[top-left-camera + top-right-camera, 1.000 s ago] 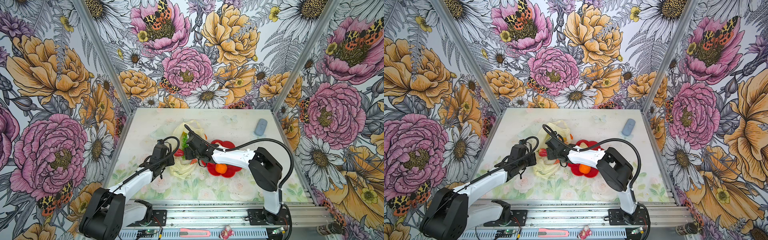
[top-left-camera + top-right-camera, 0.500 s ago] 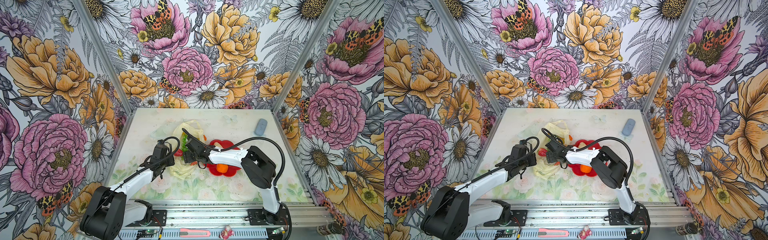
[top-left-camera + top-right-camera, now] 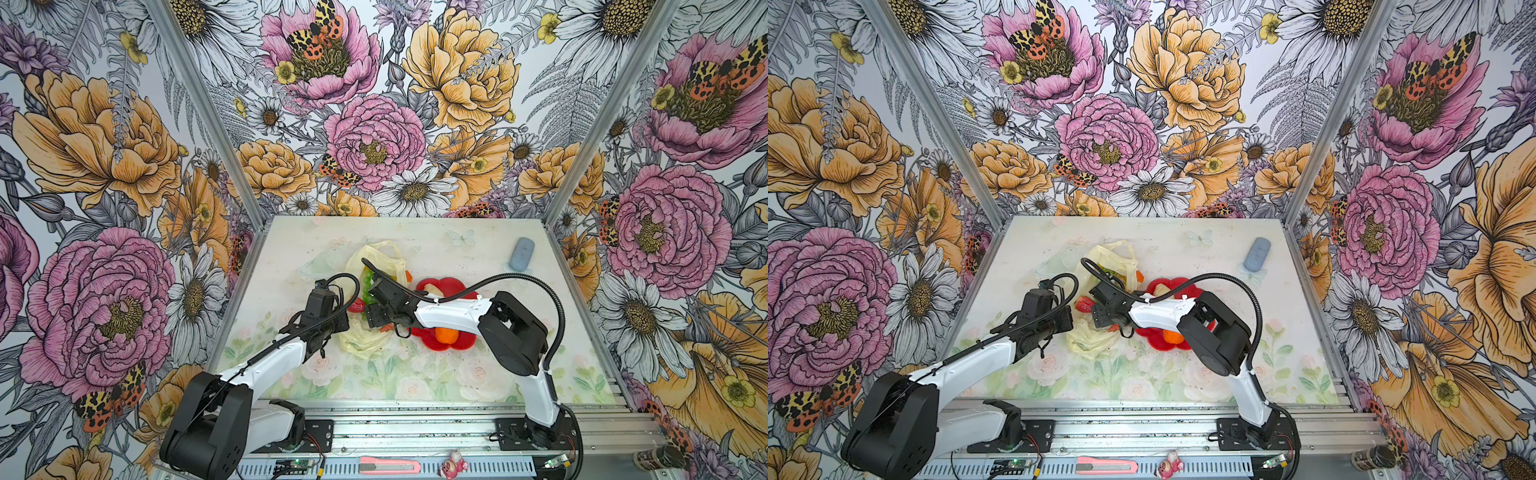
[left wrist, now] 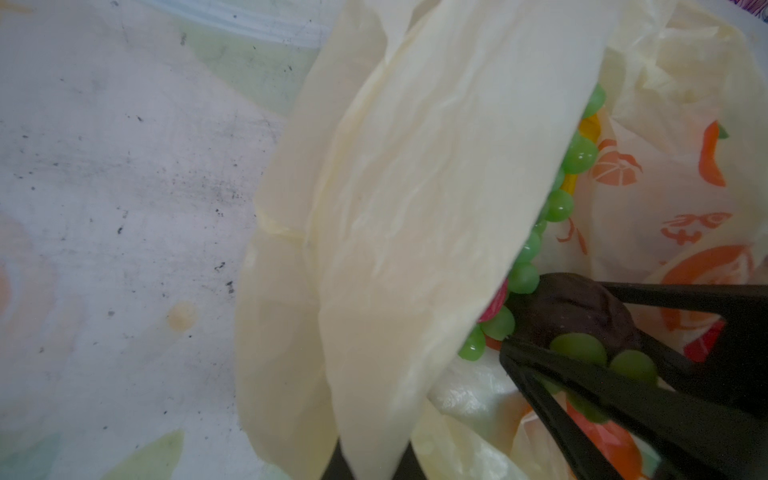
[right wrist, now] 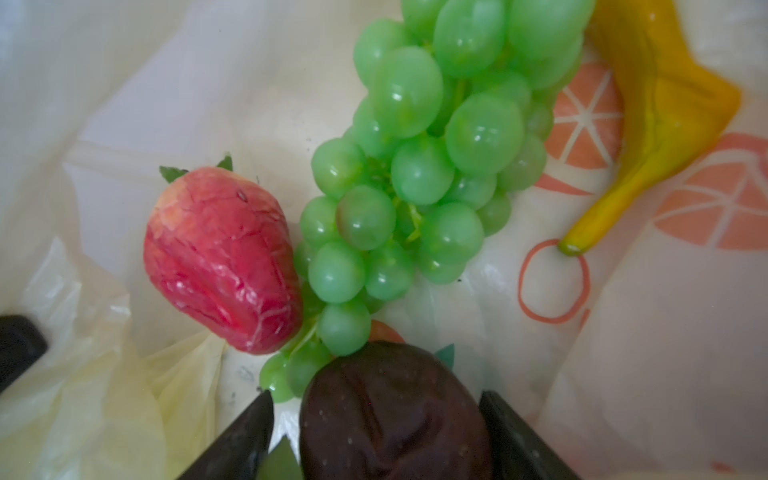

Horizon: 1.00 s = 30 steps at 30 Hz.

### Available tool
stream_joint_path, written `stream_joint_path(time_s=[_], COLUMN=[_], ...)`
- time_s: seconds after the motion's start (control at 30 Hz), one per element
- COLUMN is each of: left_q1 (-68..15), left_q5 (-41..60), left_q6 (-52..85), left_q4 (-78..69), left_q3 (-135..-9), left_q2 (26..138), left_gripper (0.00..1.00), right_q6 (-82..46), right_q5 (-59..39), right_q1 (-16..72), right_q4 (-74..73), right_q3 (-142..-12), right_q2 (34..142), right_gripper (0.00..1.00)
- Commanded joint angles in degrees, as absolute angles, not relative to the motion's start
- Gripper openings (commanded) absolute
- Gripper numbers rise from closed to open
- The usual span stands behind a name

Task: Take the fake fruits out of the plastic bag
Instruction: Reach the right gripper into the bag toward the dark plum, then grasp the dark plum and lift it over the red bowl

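Note:
The cream-yellow plastic bag (image 3: 376, 257) lies mid-table, and my left gripper (image 3: 344, 321) is shut on a raised fold of it (image 4: 415, 208), which holds the mouth apart. My right gripper (image 3: 370, 316) reaches inside. In the right wrist view a dark brown wrinkled fruit (image 5: 395, 419) sits between its open fingers (image 5: 249, 432), against one and a sliver off the other. Beside that fruit lie a red strawberry (image 5: 220, 257), a green grape bunch (image 5: 419, 166) and a yellow banana (image 5: 660, 104). In both top views the arms hide most of the fruits.
A red flower-shaped plate (image 3: 446, 286) to the right of the bag holds an orange (image 3: 445, 334) and a cream piece (image 3: 432, 286). A clear shallow dish (image 3: 322, 264) lies left of the bag's handles. A grey-blue oblong (image 3: 522, 253) rests at the back right.
My right gripper has moved lower into the bag's mouth, onto the dark fruit. The left gripper has kept its hold on the bag.

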<state>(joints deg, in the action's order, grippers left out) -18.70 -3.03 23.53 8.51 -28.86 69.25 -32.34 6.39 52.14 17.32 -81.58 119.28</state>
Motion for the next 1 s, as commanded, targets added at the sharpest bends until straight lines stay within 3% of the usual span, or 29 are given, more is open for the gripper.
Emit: stream_joint_path(time_s=[0.0,0.17,0.5,0.97], left_q1=[-19.1,-19.1,-19.0,-19.1], left_q5=[-3.9,-4.0,-4.0,-4.2], left_q6=[22.4,22.4,22.4,22.4], left_q4=[7.2,7.2,7.3,7.3], left_q3=[-30.0,-29.9,-29.8,-29.7], left_q2=[69.4,69.2,69.1,68.8], left_gripper=[0.00,0.00,0.00,0.00], right_q6=[-32.0,-31.8,-32.4,-34.7], right_q5=[6.9,6.4,2.9,-0.8], right_q1=[52.1,52.2,51.1,41.7], right_q4=[18.4,18.4,18.4,18.3], right_q3=[-82.7,-82.8,-82.4,-69.9], right_q2=[119.4,117.3,112.1,93.1], right_gripper=[0.71,0.65,0.64,0.64])
